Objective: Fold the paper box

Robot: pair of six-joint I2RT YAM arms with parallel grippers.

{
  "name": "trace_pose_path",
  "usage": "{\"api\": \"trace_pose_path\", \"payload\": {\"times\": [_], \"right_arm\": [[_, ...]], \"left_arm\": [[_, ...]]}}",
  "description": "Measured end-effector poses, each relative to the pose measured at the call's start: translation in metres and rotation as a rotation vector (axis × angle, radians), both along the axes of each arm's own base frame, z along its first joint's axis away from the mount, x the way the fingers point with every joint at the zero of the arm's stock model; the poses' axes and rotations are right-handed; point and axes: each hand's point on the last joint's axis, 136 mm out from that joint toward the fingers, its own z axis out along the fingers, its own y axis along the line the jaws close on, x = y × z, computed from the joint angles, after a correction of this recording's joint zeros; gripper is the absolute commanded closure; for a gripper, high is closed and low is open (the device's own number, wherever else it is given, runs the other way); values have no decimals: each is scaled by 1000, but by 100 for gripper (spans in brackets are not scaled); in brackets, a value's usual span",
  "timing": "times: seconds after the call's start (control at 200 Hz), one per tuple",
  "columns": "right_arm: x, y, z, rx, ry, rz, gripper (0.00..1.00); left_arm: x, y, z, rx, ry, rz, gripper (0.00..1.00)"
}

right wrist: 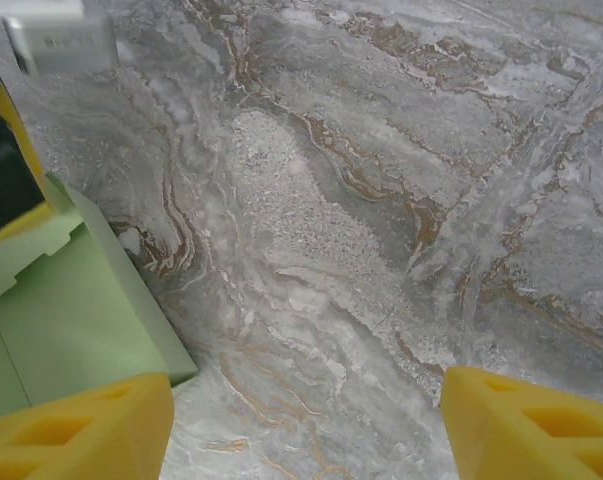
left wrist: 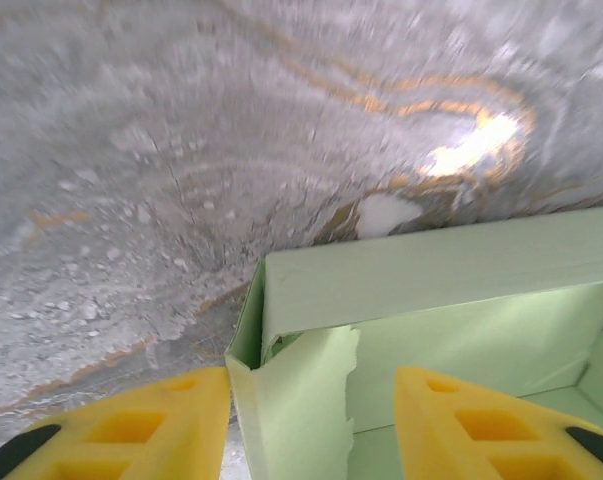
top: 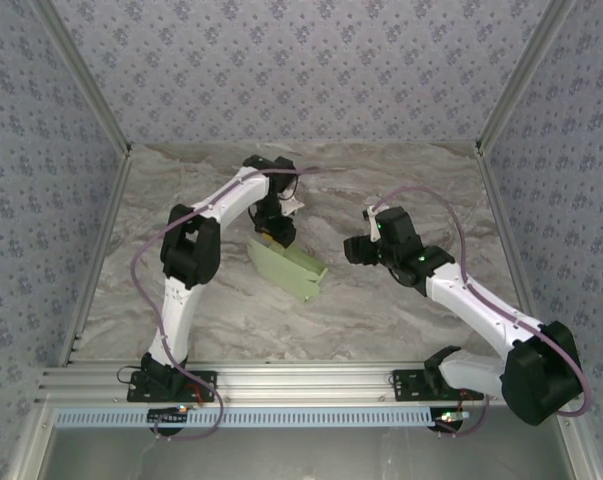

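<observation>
Folding underway, walls part-raised: your paper box (top: 286, 268) lies on the worktop (top: 381, 310). Left hand (left wrist: 311, 400) open astride a corner flap, gripping nothing; right hand (right wrist: 306, 400) open, empty. Next, likely: move the left hand away from the box.

From overhead, the left gripper (top: 274, 232) covers the far end of the paper box (top: 289, 268), hiding its own fingertips and the card beneath. The left wrist view cuts the box off at its right and bottom edges, and the marbled tabletop (left wrist: 181, 150) there is blurred. In the right wrist view a white object (right wrist: 61, 40), cropped at the top-left corner, is too blurred to identify.
</observation>
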Motion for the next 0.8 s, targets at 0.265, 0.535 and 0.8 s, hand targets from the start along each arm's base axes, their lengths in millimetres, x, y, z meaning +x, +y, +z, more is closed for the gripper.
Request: {"api": "trace_pose_path", "payload": {"times": [0.265, 0.535, 0.8], "right_arm": [[-2, 2, -10, -12, 26, 7, 27], [9, 19, -42, -64, 129, 33, 29], [37, 38, -68, -107, 216, 41, 33]], "left_arm": [[28, -11, 44, -92, -149, 19, 49], [22, 77, 133, -243, -454, 329, 50], [-30, 165, 94, -232, -540, 705, 54]]}}
